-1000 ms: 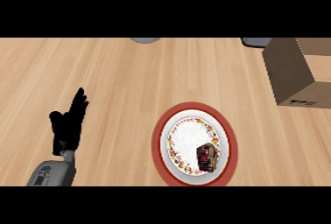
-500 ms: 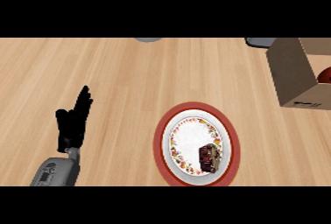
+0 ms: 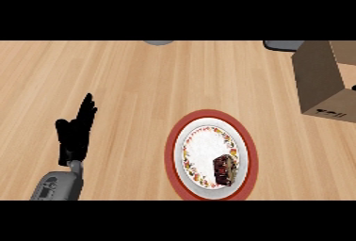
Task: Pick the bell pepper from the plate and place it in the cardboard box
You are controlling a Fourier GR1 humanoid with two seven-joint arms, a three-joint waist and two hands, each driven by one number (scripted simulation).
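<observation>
Wooden tabletop (image 3: pixel 132 84), slice of chocolate cake on red-rimmed plate (image 3: pixel 171 157), cardboard box (image 3: pixel 319 75) upper right, left hand (image 3: pixel 73 139) resting lower left, fingers (image 3: pixel 87 112) straight, empty

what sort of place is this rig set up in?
Probably a kitchen counter: a wood-grain worktop, a red-rimmed plate with a slice of chocolate cake on it, and a cardboard box at the far right.

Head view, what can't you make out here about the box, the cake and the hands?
- Cardboard box: cut off by the head view's right edge, so its opening cannot be made out.
- Right hand: shows nowhere in the head view.
- Slice of chocolate cake on the plate: a dark lump, too small to tell fine detail.
- Left grey shape and right grey shape: cut off by the top edge, so they cannot be identified.
</observation>
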